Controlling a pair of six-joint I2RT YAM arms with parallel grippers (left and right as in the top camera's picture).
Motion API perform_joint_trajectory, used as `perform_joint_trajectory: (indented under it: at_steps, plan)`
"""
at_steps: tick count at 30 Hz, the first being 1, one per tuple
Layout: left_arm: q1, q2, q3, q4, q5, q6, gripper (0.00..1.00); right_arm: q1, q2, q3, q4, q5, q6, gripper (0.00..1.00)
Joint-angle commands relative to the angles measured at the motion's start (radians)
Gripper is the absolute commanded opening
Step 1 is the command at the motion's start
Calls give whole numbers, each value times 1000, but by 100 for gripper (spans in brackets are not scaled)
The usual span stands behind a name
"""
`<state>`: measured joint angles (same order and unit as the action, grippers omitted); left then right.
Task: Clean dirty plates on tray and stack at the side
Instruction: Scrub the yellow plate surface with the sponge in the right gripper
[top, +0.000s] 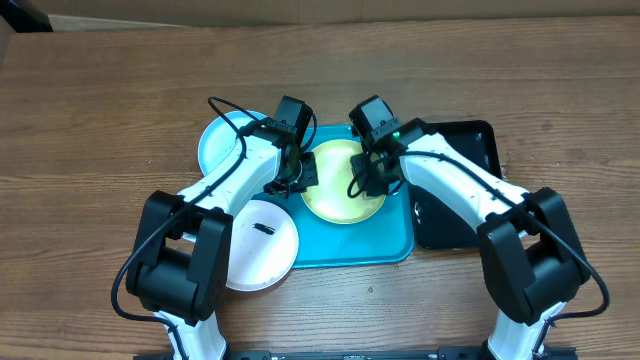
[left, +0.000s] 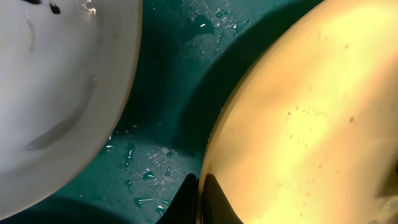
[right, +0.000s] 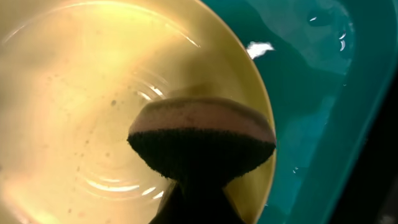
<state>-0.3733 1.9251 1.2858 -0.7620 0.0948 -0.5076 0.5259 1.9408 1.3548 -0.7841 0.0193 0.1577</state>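
A yellow-green plate (top: 343, 190) lies on the turquoise tray (top: 350, 248). My left gripper (top: 300, 176) is shut on that plate's left rim, and its dark fingertips (left: 188, 200) pinch the rim of the yellow-green plate (left: 298, 124). My right gripper (top: 368, 176) is shut on a sponge (right: 202, 140) with a tan top and a dark scrub face, which rests on the speckled yellow-green plate (right: 81, 106). The fingers themselves are hidden under the sponge. A white plate (top: 258, 248) with a dark smear overlaps the tray's left edge. A light blue plate (top: 220, 142) sits at the tray's back left.
A glossy black tray (top: 462, 160) lies right of the turquoise tray, under my right arm. Water drops cover the tray floor (left: 155, 174) between the white plate (left: 56, 93) and the yellow-green one. Bare wooden table (top: 100, 120) surrounds everything.
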Motion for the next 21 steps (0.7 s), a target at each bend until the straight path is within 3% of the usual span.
perform_joint_trajectory:
  at_steps: [1,11,21]
  plan:
    - [-9,17,17,0,11,-17,4,0,4,-44,37,44,36,4]
    - [-19,17,9,1,10,-17,4,-28,63,-102,99,51,57,4]
    - [-80,17,-8,11,-25,-16,4,-153,71,-101,77,-214,52,4]
